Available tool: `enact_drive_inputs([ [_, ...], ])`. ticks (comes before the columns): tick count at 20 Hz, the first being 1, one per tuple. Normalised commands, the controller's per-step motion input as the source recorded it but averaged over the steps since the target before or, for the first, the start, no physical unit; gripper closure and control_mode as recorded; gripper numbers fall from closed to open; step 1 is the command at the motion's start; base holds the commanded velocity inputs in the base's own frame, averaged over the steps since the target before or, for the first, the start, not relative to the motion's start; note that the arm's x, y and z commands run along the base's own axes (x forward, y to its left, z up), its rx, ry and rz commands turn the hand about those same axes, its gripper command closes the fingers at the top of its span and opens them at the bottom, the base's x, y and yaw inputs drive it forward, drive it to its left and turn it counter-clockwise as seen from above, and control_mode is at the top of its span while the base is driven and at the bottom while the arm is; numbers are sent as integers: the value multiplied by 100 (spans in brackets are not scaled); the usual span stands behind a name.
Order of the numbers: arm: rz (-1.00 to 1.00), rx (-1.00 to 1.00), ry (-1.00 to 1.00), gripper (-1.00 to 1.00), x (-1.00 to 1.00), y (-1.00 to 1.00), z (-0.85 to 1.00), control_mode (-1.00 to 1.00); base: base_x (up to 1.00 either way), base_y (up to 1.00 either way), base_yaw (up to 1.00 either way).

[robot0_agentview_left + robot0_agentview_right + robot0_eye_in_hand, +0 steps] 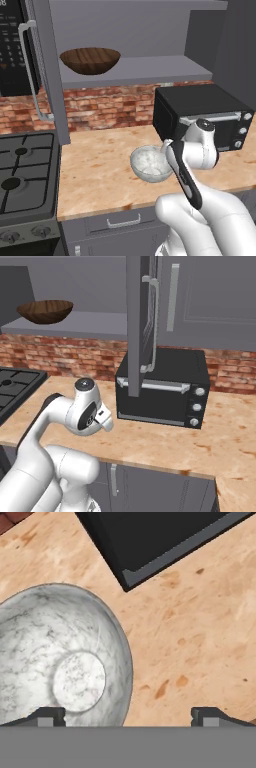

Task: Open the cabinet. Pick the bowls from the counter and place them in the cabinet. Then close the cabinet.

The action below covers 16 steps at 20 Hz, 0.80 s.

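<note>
The cabinet [160,67] stands open, its left door [47,75] swung out over the stove side and its right door [140,321] seen edge-on. The dark-brown wooden bowl [90,60] [45,310] rests on the cabinet's lower shelf. The white-grey marble bowl [149,162] [60,662] sits upright on the counter [95,170] in front of the toaster oven. My gripper [130,717] hangs open just above the marble bowl's right rim. One fingertip [47,716] is over the bowl's inside and the other is over bare counter. Nothing is held.
A black toaster oven [200,115] [165,388] stands at the back of the counter, close behind the marble bowl. A black gas stove [25,170] lies to the left and a black microwave [12,45] hangs above it. Grey drawers [122,220] run below the counter edge.
</note>
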Motion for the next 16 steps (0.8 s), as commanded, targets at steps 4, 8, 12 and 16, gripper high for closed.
enact_drive_inputs([
  [4, 0, 0, 0, -100, 15, 0, -14, -100, 0, 0, 0],
  [8, 0, 0, 0, -100, 12, 0, -18, -100, 0, 0, 0],
  [12, 0, 0, 0, -100, 12, 0, -17, -100, 0, 0, 0],
  [16, 0, 0, 0, -100, 8, 0, -15, -100, 0, 0, 0],
])
